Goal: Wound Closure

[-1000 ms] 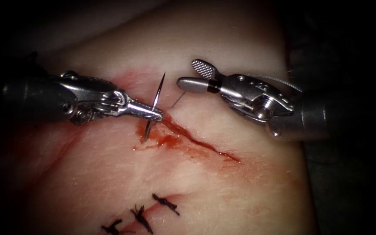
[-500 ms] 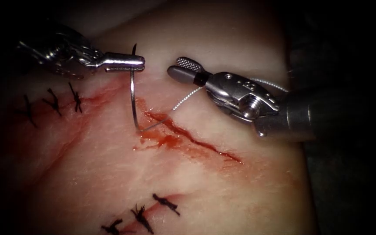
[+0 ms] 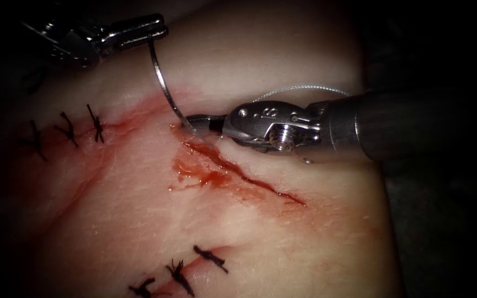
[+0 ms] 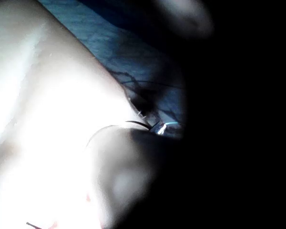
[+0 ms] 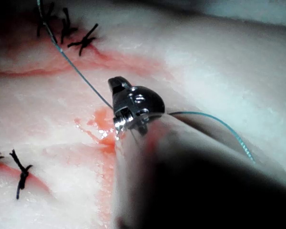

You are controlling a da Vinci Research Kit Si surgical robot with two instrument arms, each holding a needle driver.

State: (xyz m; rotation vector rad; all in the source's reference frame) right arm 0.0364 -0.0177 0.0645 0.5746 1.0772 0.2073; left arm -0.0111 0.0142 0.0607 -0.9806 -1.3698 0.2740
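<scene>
Endoscope view: the left tool is hanging high over the tissue, well to the left of the cut. Its jaws are clenching the needle close to the pointed end. The needle is arcing down from there, fully out of the tissue, and its tail is ending just above the upper end of the cut, beside the red fluid.

The right tool is meeting that tail with jaws that appear to be pressing together on it, right where the thread joins. Whether metal or thread is lying between them is hard to tell. The thread is looping back over the right tool's wrist. Finished stitches are sitting left of the cut, and more are lying below it.

As I judge it, the main danger is both tools gripping one needle: any pull apart could be bending it, twisting it in the jaws, or tearing the thread off at the join. The loop riding over the wrist could be catching on the joint and fraying. The tail is also hovering very near the cut's edge, so a small dip could be scraping the tissue.
</scene>
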